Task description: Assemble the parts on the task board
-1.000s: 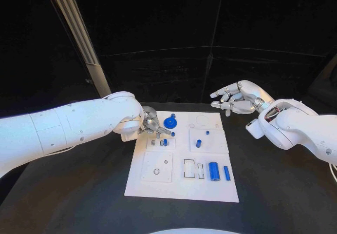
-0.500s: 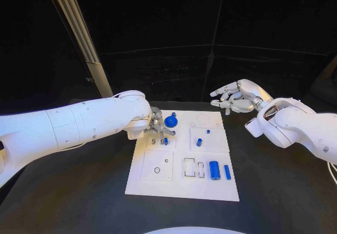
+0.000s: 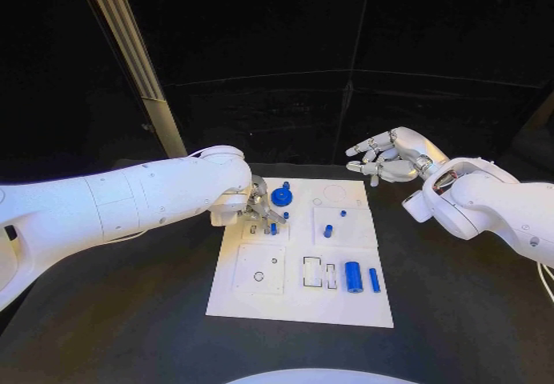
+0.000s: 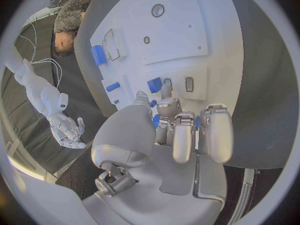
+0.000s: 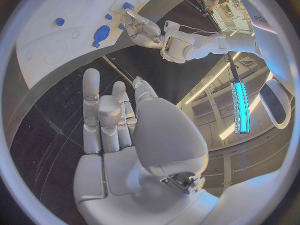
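I am watching the left hand [image 3: 258, 206] working low over the task board [image 3: 303, 308], its fingers bunched around a small blue part [image 4: 154, 84] by the upper-left slots; I cannot tell whether they are actually clamping it. The risk I am judging: those crowded fingers could tip the neighbouring small peg [image 3: 285, 214] or nudge the blue gear [image 3: 282, 198] just beside them, or jam the part in crooked. Further right, the big blue cylinder [image 3: 353, 277] and the slim one [image 3: 373, 280] are lying near the board's lower right. The right hand [image 3: 387, 160] is hovering beyond the far edge, fingers apart, holding nothing. Compared with 1 second ago, the left hand has pushed further over the board.
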Controlling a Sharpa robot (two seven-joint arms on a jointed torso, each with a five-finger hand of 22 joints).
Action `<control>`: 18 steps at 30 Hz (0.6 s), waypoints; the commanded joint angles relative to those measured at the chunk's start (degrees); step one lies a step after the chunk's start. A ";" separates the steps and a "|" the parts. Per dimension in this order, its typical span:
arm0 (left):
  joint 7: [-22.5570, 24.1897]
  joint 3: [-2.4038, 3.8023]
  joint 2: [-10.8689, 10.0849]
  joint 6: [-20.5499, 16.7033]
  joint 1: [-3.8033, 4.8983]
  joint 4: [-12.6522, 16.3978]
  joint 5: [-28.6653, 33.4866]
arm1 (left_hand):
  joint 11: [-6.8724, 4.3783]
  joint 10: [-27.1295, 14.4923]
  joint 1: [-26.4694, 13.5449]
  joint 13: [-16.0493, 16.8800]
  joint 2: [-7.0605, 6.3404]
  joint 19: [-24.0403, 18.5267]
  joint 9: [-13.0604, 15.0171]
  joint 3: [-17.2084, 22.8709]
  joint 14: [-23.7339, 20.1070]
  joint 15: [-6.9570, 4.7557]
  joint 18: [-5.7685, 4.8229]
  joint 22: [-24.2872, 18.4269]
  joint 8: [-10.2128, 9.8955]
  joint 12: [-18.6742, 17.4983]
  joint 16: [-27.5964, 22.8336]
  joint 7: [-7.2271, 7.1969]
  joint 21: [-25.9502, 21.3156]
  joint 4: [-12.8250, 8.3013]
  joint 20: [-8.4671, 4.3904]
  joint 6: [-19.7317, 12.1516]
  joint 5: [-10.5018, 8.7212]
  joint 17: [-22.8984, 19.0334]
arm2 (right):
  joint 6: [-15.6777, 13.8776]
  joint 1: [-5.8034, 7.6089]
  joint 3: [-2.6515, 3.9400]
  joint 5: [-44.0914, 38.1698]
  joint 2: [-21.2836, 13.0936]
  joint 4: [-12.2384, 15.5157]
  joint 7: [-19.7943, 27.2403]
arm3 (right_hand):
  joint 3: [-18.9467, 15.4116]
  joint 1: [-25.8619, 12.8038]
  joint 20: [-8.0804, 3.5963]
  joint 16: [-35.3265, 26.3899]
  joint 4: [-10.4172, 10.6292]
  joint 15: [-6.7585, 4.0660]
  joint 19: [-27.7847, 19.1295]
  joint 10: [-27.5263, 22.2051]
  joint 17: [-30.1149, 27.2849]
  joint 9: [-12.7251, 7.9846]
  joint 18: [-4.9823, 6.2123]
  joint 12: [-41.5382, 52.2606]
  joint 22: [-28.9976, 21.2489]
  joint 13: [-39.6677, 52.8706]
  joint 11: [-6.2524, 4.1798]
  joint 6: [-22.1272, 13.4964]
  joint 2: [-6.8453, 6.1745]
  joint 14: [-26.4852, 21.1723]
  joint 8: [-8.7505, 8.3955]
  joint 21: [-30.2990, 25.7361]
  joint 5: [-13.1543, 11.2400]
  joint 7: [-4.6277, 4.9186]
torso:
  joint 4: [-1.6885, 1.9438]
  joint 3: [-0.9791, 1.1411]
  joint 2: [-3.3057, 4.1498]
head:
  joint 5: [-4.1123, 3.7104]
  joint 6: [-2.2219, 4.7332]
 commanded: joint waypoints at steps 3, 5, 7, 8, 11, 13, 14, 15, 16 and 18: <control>-0.47 -0.02 0.52 1.28 0.08 -0.36 -0.48 | -0.26 0.01 0.89 0.06 0.24 1.89 0.31 -0.09 5.95 -0.25 -1.16 0.67 0.52 0.41 0.17 -0.01 0.29 -0.20 -0.24 -0.34 0.25 15.08 | 0.68 0.12 0.04 0.27 0.23 -0.14 -0.07 | -0.28 0.13 -0.06 -0.25 -0.03 0.03 0.32 0.53 0.02 0.07 0.34 -0.22 -0.09 -0.10 -0.02 -0.27 -0.07 0.53 0.31 -0.45 0.32 -0.02 | 0.02 -0.01 0.01 | -0.04 -0.10; -0.31 -0.03 0.67 1.27 0.07 -0.41 -0.48 | -0.27 0.01 1.17 0.07 0.38 1.87 0.54 0.03 5.95 -0.25 -1.15 0.69 0.66 0.44 0.17 -0.02 0.30 -0.27 -0.24 -0.46 0.29 15.08 | 0.91 0.12 0.04 0.27 0.32 -0.24 -0.27 | -0.28 0.13 -0.06 -0.25 -0.03 0.03 0.32 0.53 0.02 0.07 0.34 -0.22 -0.09 -0.10 -0.02 -0.27 -0.07 0.53 0.31 -0.45 0.32 -0.02 | 0.05 0.00 0.02 | -0.05 -0.13; -0.14 -0.03 0.77 1.19 0.07 -0.42 -0.48 | -0.27 0.01 1.56 0.12 0.54 1.86 0.83 0.21 5.95 -0.25 -1.16 0.76 0.84 0.50 0.17 -0.02 0.34 -0.38 -0.23 -0.62 0.31 15.08 | 1.09 0.12 0.04 0.27 0.42 -0.35 -0.43 | -0.28 0.13 -0.06 -0.21 -0.01 0.03 0.35 0.54 0.08 0.07 0.35 -0.21 -0.11 -0.12 -0.02 -0.27 -0.05 0.55 0.32 -0.48 0.38 -0.01 | 0.05 0.01 0.02 | -0.04 -0.15; -0.08 -0.04 0.80 1.16 0.07 -0.41 -0.48 | -0.27 0.01 1.73 0.13 0.65 1.86 0.95 0.31 5.95 -0.25 -1.16 0.79 0.91 0.51 0.17 -0.03 0.35 -0.42 -0.23 -0.69 0.32 15.08 | 1.17 0.11 0.03 0.27 0.47 -0.41 -0.51 | -0.28 0.14 -0.06 -0.17 0.01 0.03 0.38 0.54 0.17 0.07 0.35 -0.21 -0.13 -0.15 -0.02 -0.28 -0.03 0.58 0.32 -0.51 0.46 -0.01 | 0.07 0.01 0.02 | -0.03 -0.18; 0.08 -0.04 0.95 1.27 0.07 -0.46 -0.48 | -0.28 -0.03 2.48 0.13 0.93 1.85 1.41 0.80 5.95 -0.26 -1.18 0.93 1.16 0.53 0.17 -0.04 0.43 -0.65 -0.23 -0.95 0.33 15.08 | 1.37 0.11 0.03 0.27 0.64 -0.62 -0.67 | -0.28 0.14 -0.06 -0.24 0.03 0.03 0.40 0.54 0.12 0.07 0.35 -0.21 -0.16 -0.18 -0.02 -0.29 -0.02 0.59 0.32 -0.54 0.54 -0.01 | 0.08 0.02 0.04 | -0.01 -0.14; 0.05 -0.04 1.04 1.43 0.06 -0.53 -0.48 | -0.29 0.00 2.88 0.22 1.02 1.87 1.61 1.08 5.95 -0.27 -1.20 1.06 1.26 0.61 0.17 -0.04 0.50 -0.81 -0.23 -1.07 0.33 15.08 | 1.43 0.11 0.03 0.27 0.71 -0.71 -0.72 | -0.27 0.15 -0.06 -0.29 0.06 0.03 0.44 0.54 0.11 0.07 0.34 -0.20 -0.19 -0.22 -0.02 -0.30 0.01 0.60 0.32 -0.59 0.66 -0.01 | 0.03 0.03 0.03 | 0.09 -0.20; 0.04 -0.05 1.08 1.55 0.06 -0.58 -0.48 | -0.30 0.03 3.09 0.28 1.02 1.90 1.73 1.22 5.95 -0.27 -1.22 1.21 1.32 0.66 0.17 -0.05 0.58 -0.89 -0.24 -1.14 0.33 15.08 | 1.45 0.11 0.03 0.27 0.73 -0.75 -0.73 | -0.27 0.16 -0.06 -0.30 0.06 0.03 0.45 0.54 0.11 0.07 0.34 -0.20 -0.20 -0.22 -0.02 -0.30 0.01 0.60 0.32 -0.60 0.69 -0.01 | 0.03 0.03 0.04 | 0.10 -0.20; 0.02 -0.05 1.12 1.68 0.06 -0.64 -0.48 | -0.30 0.03 3.23 0.31 1.00 1.91 1.82 1.31 5.95 -0.27 -1.23 1.27 1.36 0.69 0.17 -0.05 0.62 -0.95 -0.24 -1.19 0.33 15.08 | 1.46 0.11 0.03 0.27 0.75 -0.78 -0.74 | -0.27 0.16 -0.06 -0.30 0.06 0.03 0.45 0.54 0.11 0.07 0.34 -0.20 -0.20 -0.22 -0.02 -0.30 0.01 0.60 0.32 -0.60 0.69 -0.01 | 0.03 0.04 0.05 | 0.09 -0.22; 0.01 -0.05 1.16 1.80 0.06 -0.70 -0.48 | -0.30 0.06 3.33 0.36 0.99 1.93 1.88 1.38 5.95 -0.27 -1.24 1.35 1.39 0.73 0.17 -0.05 0.67 -1.00 -0.24 -1.22 0.33 15.08 | 1.47 0.11 0.03 0.27 0.76 -0.81 -0.75 | -0.27 0.20 -0.07 -0.35 0.07 0.02 0.49 0.52 0.11 0.07 0.34 -0.21 -0.24 -0.27 -0.02 -0.32 0.02 0.61 0.32 -0.65 0.84 -0.01 | 0.03 0.03 0.06 | 0.08 -0.25; -0.01 -0.05 1.27 1.99 0.05 -0.84 -0.48 | -0.30 0.09 3.39 0.43 0.98 1.94 1.92 1.42 5.95 -0.27 -1.25 1.41 1.41 0.78 0.17 -0.05 0.70 -1.03 -0.24 -1.23 0.33 15.08 | 1.50 0.11 0.03 0.27 0.78 -0.85 -0.75 | -0.27 0.20 -0.07 -0.35 0.07 0.02 0.49 0.52 0.11 0.06 0.34 -0.21 -0.24 -0.28 -0.02 -0.32 0.02 0.61 0.32 -0.66 0.86 -0.01 | 0.02 0.01 0.06 | 0.09 -0.28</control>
